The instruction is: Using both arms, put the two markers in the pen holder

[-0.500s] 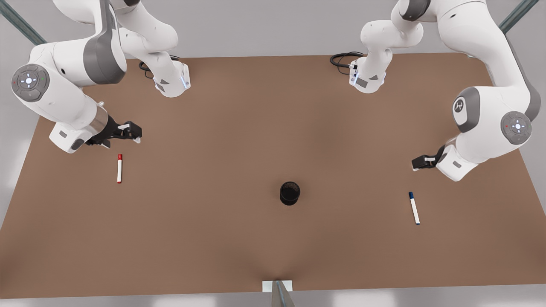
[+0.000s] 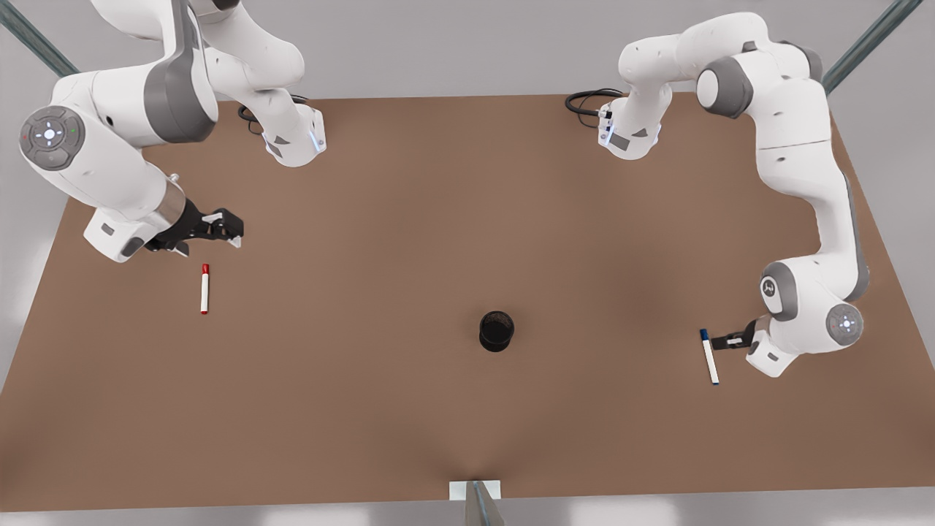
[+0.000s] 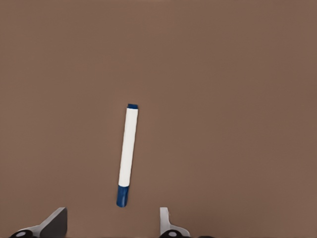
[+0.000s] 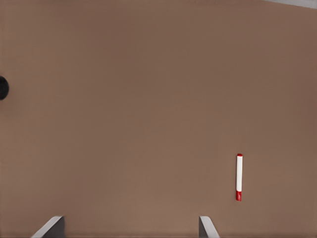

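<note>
The blue-capped marker (image 2: 709,356) lies flat on the brown table at the front view's right. My left gripper (image 2: 724,341) hovers open just beside its capped end; in the left wrist view the marker (image 3: 127,154) lies ahead of the open left gripper (image 3: 111,224), its cap nearest the fingers. The red-capped marker (image 2: 204,289) lies flat at the front view's left. My right gripper (image 2: 228,229) hangs open a little behind it, and in the right wrist view the red marker (image 4: 239,176) lies off to one side of the open right gripper (image 4: 129,228). The black pen holder (image 2: 497,330) stands upright mid-table.
The arm bases (image 2: 296,142) (image 2: 628,135) stand at the table's far edge with black cables (image 2: 588,101) beside them. A small white bracket (image 2: 475,491) sits at the near edge. The pen holder's rim (image 4: 2,88) shows in the right wrist view.
The left arm has swung down and toward the near edge, bringing its gripper right beside the blue marker's cap. The right arm has barely moved.
</note>
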Robot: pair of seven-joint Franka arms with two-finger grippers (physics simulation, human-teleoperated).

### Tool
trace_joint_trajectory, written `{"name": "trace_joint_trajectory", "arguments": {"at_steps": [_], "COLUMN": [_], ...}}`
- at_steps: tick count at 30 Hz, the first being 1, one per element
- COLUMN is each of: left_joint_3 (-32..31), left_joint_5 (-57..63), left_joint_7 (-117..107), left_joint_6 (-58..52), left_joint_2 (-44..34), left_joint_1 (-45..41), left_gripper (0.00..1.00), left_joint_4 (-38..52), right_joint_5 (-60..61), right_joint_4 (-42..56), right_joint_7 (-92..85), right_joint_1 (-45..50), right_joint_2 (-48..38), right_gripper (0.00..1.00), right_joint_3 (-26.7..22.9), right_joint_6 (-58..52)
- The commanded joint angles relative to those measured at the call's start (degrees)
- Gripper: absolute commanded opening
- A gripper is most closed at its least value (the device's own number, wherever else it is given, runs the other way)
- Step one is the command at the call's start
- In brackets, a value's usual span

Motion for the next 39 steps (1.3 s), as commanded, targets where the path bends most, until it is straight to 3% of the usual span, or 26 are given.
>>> {"name": "trace_joint_trajectory", "arguments": {"at_steps": [1,6,11,14,18,20,25,30,35,39], "left_joint_3": [0.0,0.0,-0.1,-0.2,-0.1,-0.1,-0.2,-0.1,-0.2,-0.2], "left_joint_5": [0.1,-0.1,-0.3,-0.3,-0.2,-0.1,0.2,0.2,0.1,0.1], "left_joint_7": [7.3,7.1,5.9,5.6,5.7,5.7,5.8,5.9,5.7,5.6], "left_joint_6": [9.6,10.9,14.6,15.5,16.0,16.1,16.2,16.2,16.2,16.3], "left_joint_2": [1.8,4.5,6.8,7.6,8.0,8.4,9.1,9.1,9.4,9.5], "left_joint_1": [0.2,0.6,-0.3,-0.4,-0.4,-0.4,-0.4,-0.4,-0.4,-0.5], "left_gripper": [0.91,0.68,0.65,0.62,0.59,0.58,0.51,0.42,0.38,0.34], "left_joint_4": [0.0,-0.3,-0.4,-0.3,-0.2,0.1,0.5,0.5,0.5,0.5], "right_joint_5": [0.0,-0.5,-0.9,-3.7,-3.8,-3.9,-3.8,-5.2,-5.1,-5.1], "right_joint_4": [0.0,-0.4,-0.8,-4.1,-10.9,-18.4,-21.6,-32.3,-33.3,-33.3], "right_joint_7": [-3.8,-1.5,3.2,-2.2,-10.4,-13.3,-23.7,-28.2,-29.0,-29.1], "right_joint_1": [-0.3,-1.9,-1.3,-7.5,-14.7,-16.7,-24.0,-26.9,-27.6,-27.6], "right_joint_2": [0.0,4.1,21.0,24.6,24.7,23.0,24.9,24.2,24.8,25.3], "right_gripper": [1.00,1.00,1.00,1.00,1.00,1.00,1.00,1.00,1.00,0.71], "right_joint_3": [-0.2,-0.2,0.2,-0.1,0.0,0.0,0.1,0.2,0.2,0.2], "right_joint_6": [-0.7,2.5,22.2,26.8,32.6,40.8,44.9,56.5,57.3,57.4]}}
